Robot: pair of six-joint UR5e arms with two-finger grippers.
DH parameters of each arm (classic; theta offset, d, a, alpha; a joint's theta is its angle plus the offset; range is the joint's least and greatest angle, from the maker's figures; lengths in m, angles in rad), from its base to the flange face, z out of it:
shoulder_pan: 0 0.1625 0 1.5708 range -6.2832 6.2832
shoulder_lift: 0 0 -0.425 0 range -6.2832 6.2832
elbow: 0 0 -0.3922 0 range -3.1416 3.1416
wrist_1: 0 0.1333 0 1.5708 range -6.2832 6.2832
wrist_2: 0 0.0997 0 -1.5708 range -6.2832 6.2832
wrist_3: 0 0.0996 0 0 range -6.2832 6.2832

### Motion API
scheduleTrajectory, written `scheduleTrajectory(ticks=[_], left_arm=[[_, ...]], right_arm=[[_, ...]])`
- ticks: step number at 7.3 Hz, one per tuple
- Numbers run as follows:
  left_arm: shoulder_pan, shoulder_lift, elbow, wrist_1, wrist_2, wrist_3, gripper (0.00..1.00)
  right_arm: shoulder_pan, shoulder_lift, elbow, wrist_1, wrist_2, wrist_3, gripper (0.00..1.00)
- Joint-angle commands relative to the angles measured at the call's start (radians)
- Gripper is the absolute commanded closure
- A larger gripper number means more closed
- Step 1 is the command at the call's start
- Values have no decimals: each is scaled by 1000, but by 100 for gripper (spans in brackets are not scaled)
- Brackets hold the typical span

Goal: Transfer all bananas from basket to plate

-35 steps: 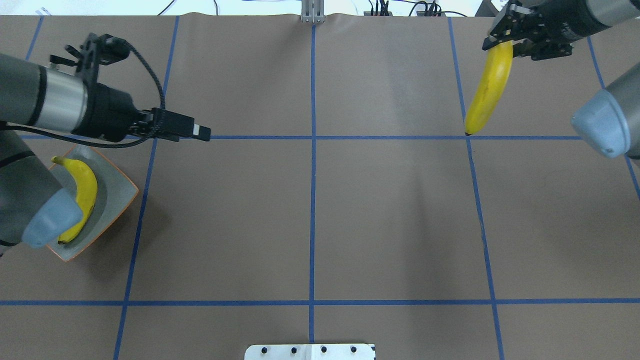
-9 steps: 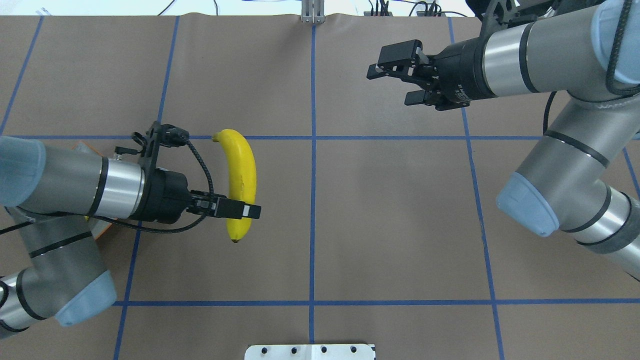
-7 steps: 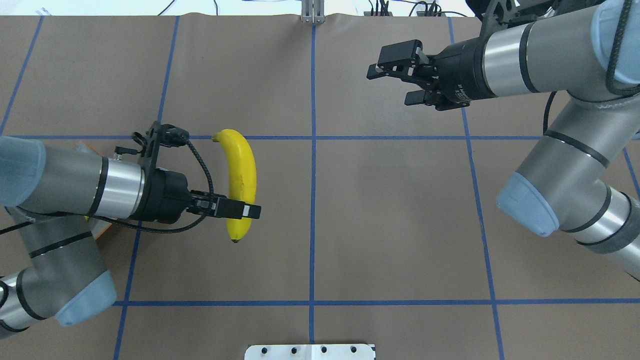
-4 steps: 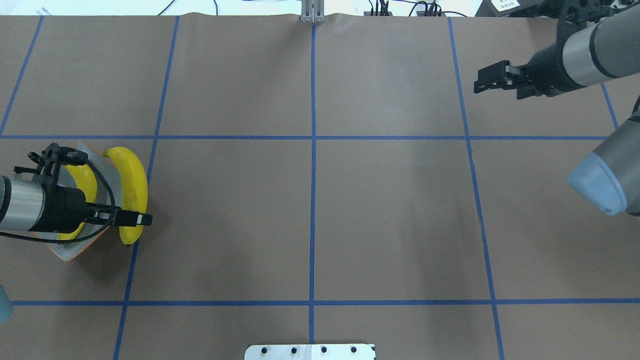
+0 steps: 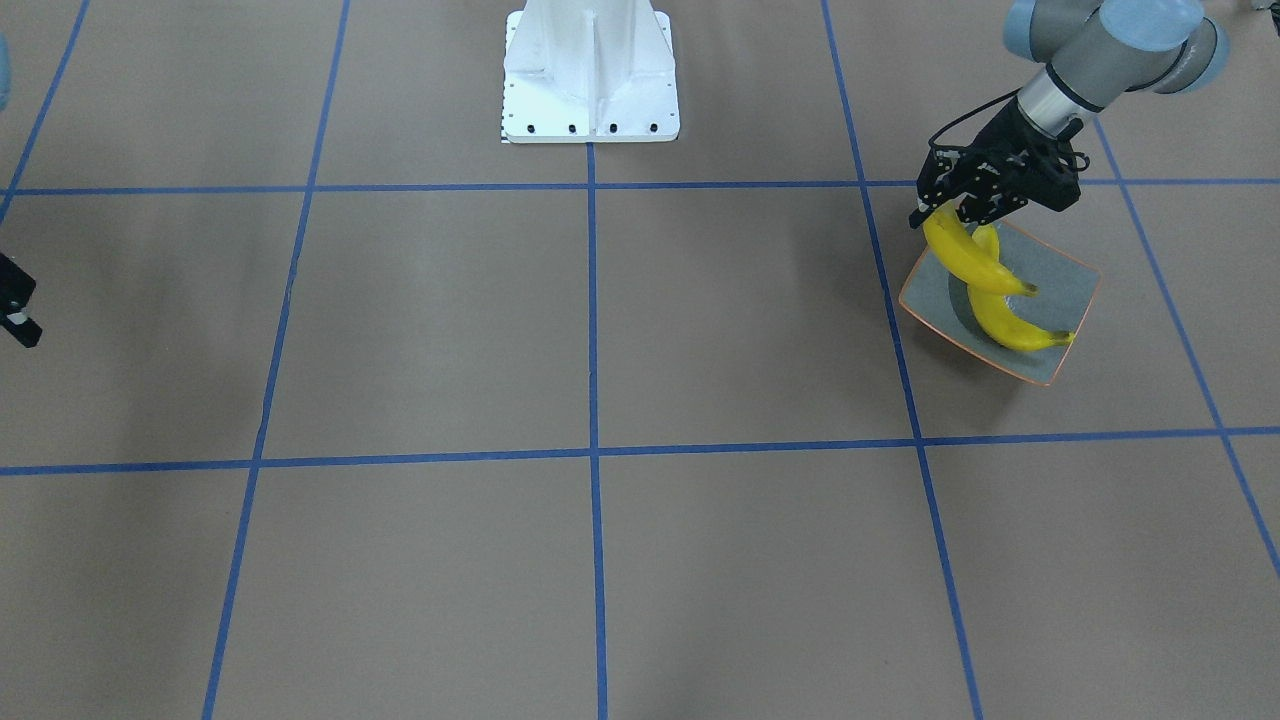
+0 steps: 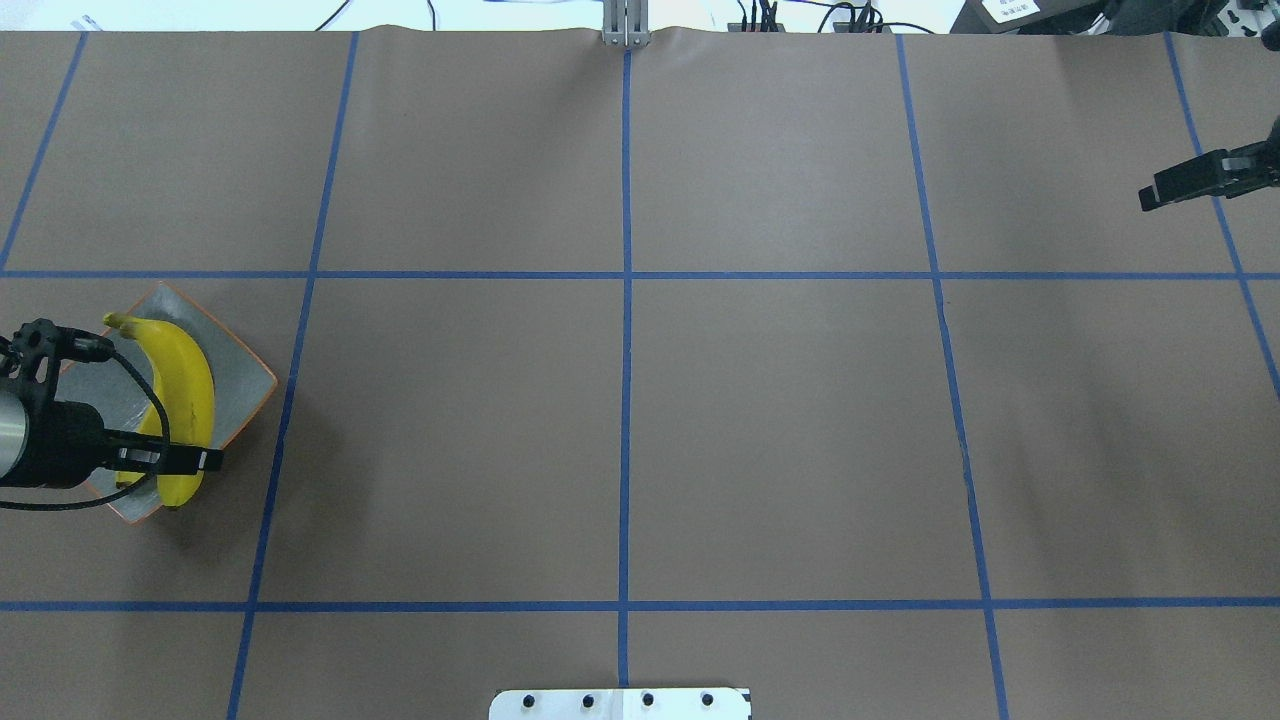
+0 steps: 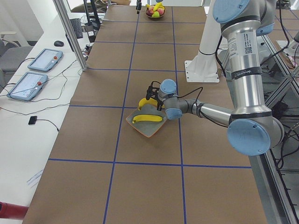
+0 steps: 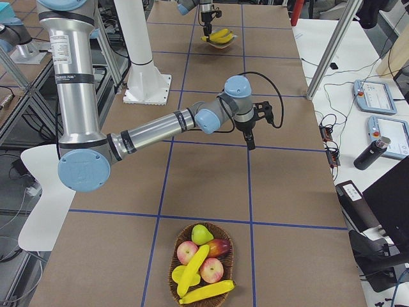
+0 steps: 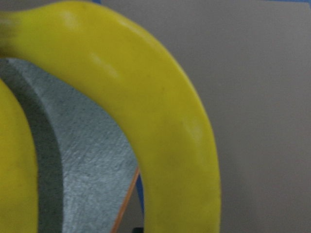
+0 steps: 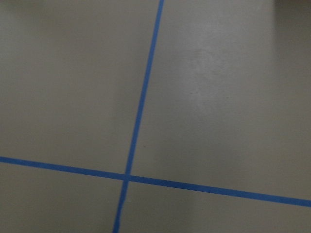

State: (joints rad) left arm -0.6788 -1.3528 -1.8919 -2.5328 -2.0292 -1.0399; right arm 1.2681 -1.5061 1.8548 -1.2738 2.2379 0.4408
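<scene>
The held banana (image 6: 188,390) is clamped near one end by the left gripper (image 6: 195,461). It is hung low over the plate (image 6: 240,365), crossed above the banana (image 5: 1012,325) already laid in the grey-blue hollow. Whether the two touch cannot be told. It is judged to be held there so that a release would drop it inside the orange rim.

The right gripper (image 6: 1160,190) is pointed down at bare table with nothing seen in it; its jaw spacing cannot be told. Two bananas (image 8: 203,293) are left in the wicker basket (image 8: 231,256) among apples and a pear, well apart from the plate.

The table (image 6: 780,430) is covered in brown paper gridded with blue tape. Teach pendants (image 7: 44,59) and cables are seen on a white side bench.
</scene>
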Motion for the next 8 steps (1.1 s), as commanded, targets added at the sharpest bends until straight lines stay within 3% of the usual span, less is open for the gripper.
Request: scheduleTrajectory(ticks=[1,3,4,6,8], left_arm=[[-7,-6,22,83,26,102,84],[-10,-6,33,83,27,118,10],[-18,-8,33,82,27,120,1],[-85,-17,2,80,-15,152,0],[-245,-66,-25,78,-211,152,0]], right_arm=[[94,-16,-75,1,67,-189,0],[116,-17,-83,-1,74,-205,0],[120,-19,-86,-1,74,-206,0],[149,-22,-118,-2,75,-276,0],[218,-22,-225,-1,77,-475,0]])
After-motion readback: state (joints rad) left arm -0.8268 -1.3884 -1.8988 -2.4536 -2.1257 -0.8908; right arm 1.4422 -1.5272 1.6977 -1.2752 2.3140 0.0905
